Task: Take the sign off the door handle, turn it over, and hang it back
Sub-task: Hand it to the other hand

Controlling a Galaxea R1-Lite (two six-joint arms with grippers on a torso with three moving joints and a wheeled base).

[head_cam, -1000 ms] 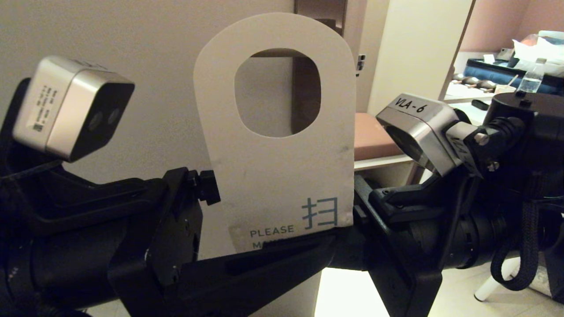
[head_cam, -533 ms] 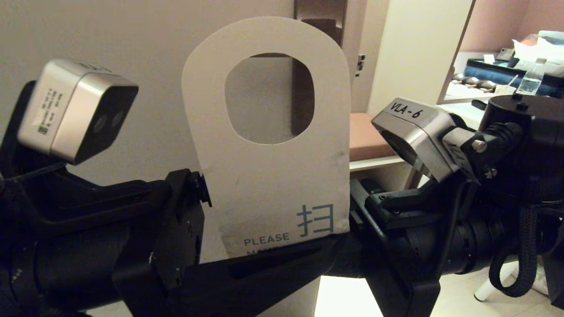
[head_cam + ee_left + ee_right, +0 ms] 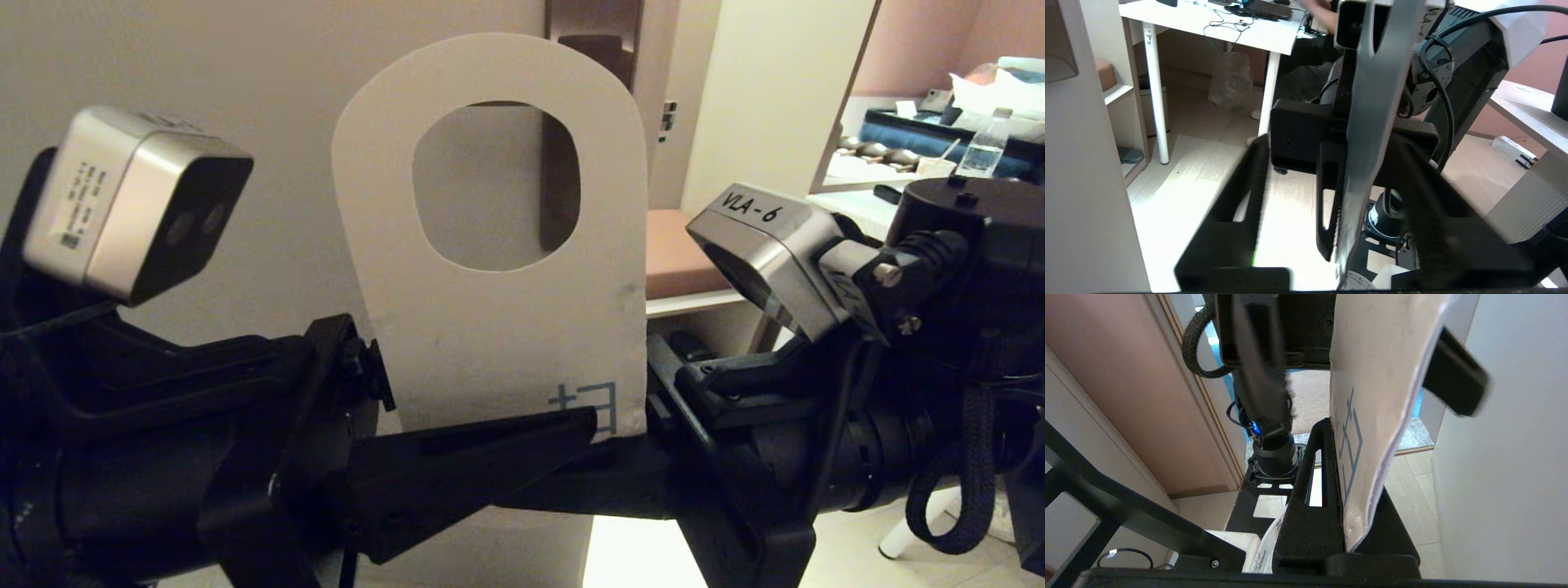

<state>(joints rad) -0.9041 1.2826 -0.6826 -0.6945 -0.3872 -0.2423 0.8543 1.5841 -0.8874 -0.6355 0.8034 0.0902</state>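
The sign (image 3: 490, 327) stands upright in mid-air in front of the door, its off-white face toward me. My right gripper (image 3: 571, 483) is shut on its lower edge; in the right wrist view its fingers (image 3: 1310, 486) press both faces of the sign (image 3: 1372, 396). My left gripper (image 3: 571, 429) is open and straddles the sign's lower part, one finger (image 3: 473, 449) crossing in front of the print. The left wrist view shows the sign (image 3: 1372, 102) edge-on between the half-open left gripper's (image 3: 1333, 141) fingers. The door handle's dark plate (image 3: 593, 20) shows above the sign; the lever is mostly hidden.
The pale door (image 3: 245, 98) is close behind the sign. To the right are a shelf with a brown cushion (image 3: 682, 253) and a table with a water bottle (image 3: 984, 147). A white desk (image 3: 1229, 24) stands over open floor in the left wrist view.
The sign has shifted a little left and down with the right gripper. The left gripper's near finger has risen across the sign's bottom and now covers the word PLEASE.
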